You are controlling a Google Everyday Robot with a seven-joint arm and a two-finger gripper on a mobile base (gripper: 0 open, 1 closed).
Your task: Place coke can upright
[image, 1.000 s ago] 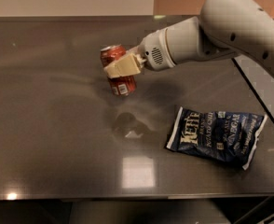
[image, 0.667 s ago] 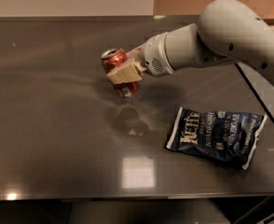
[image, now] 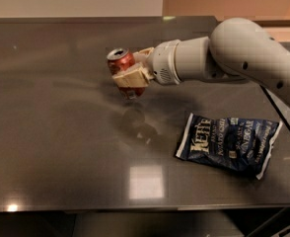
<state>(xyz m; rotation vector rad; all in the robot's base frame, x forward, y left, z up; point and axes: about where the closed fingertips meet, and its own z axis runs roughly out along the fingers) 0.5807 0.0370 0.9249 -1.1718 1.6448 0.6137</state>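
Note:
The coke can (image: 121, 62) is red with a silver top. It is held nearly upright, tilted a little to the left, just above the dark table (image: 61, 132). My gripper (image: 131, 74) comes in from the right on a white arm and is shut on the can, its cream fingers (image: 131, 78) across the can's middle and lower part. The can's bottom end (image: 131, 94) pokes out below the fingers. Its reflection shows on the table beneath.
A dark blue chip bag (image: 229, 143) lies flat on the table to the lower right of the can. The table's front edge runs along the bottom and its right edge slants down at the far right.
The gripper with the can has shifted slightly, and the can has turned from tilted towards upright. The chip bag has not moved.

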